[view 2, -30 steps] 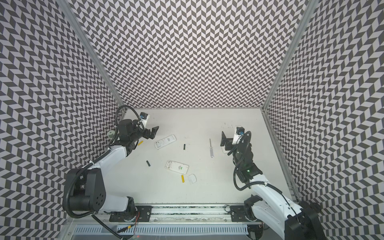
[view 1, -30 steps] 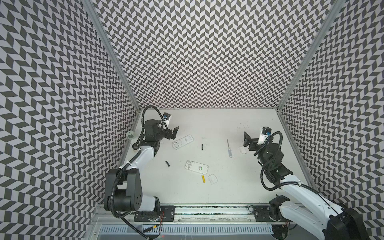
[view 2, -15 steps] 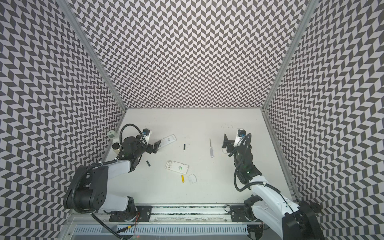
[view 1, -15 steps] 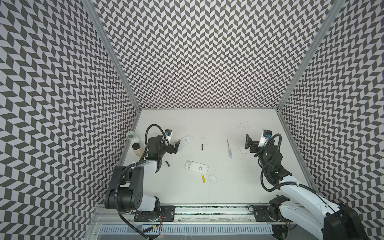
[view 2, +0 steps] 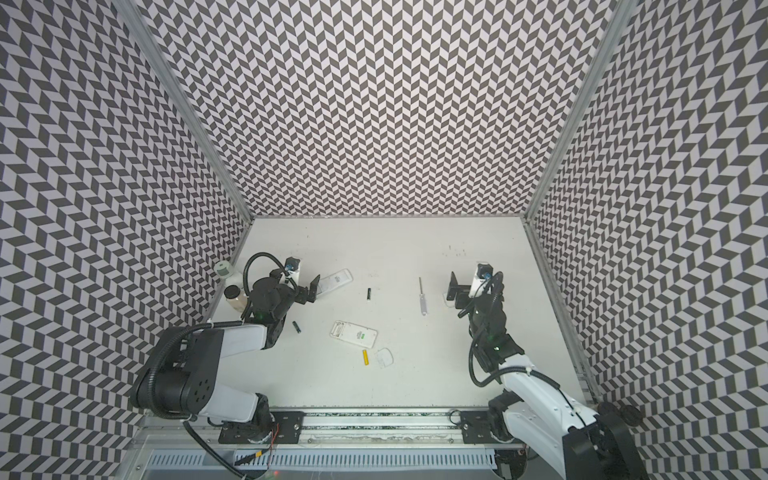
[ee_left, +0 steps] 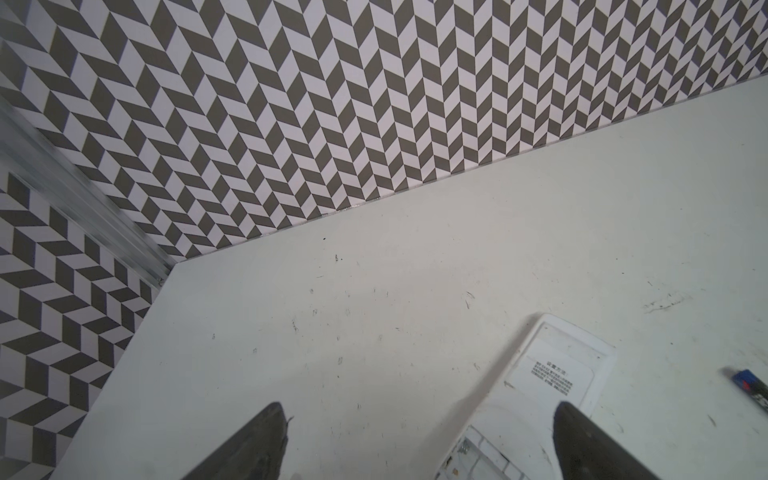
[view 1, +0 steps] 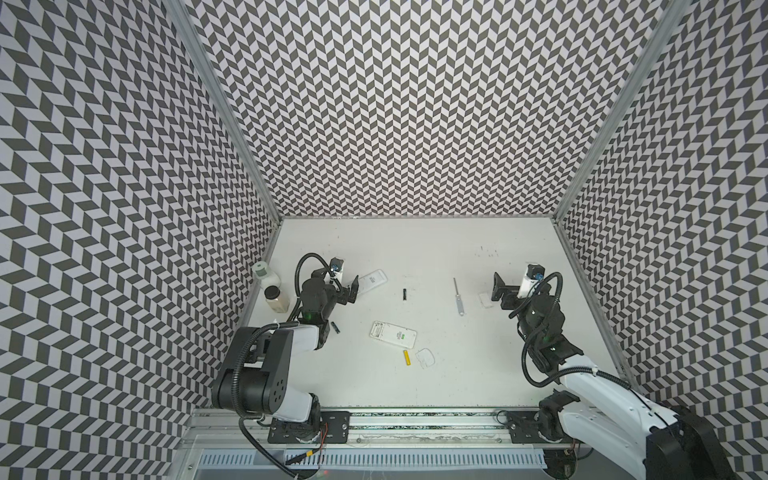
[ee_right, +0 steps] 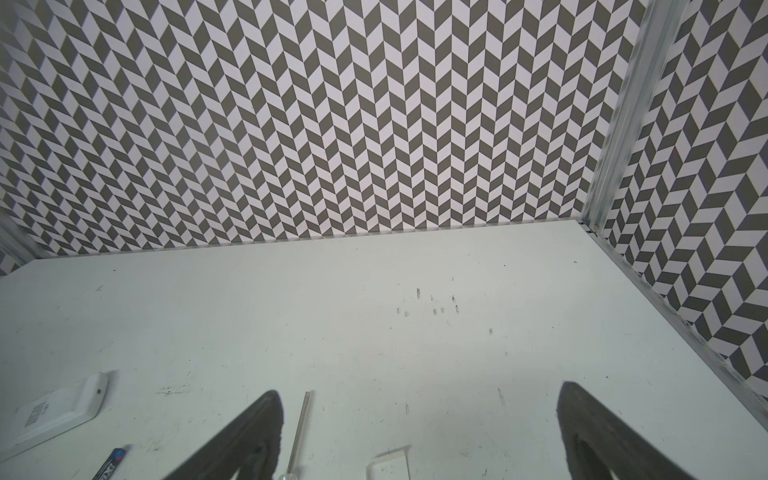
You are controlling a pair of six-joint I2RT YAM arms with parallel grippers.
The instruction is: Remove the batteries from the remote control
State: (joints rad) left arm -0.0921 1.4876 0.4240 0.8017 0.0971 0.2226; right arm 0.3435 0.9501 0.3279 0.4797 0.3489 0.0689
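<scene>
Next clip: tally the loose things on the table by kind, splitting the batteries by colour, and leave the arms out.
Remote controls: 2
Black batteries: 2
Yellow batteries: 2
Screwdriver: 1
Clear plastic covers: 2
Bottles: 2
Total: 11

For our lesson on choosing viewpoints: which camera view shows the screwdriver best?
Both top views: the screwdriver lies whole, shaft and handle unobstructed, though small. The right wrist view shows only its shaft, close up, with the handle cut off at the picture's edge. The left wrist view misses it.
</scene>
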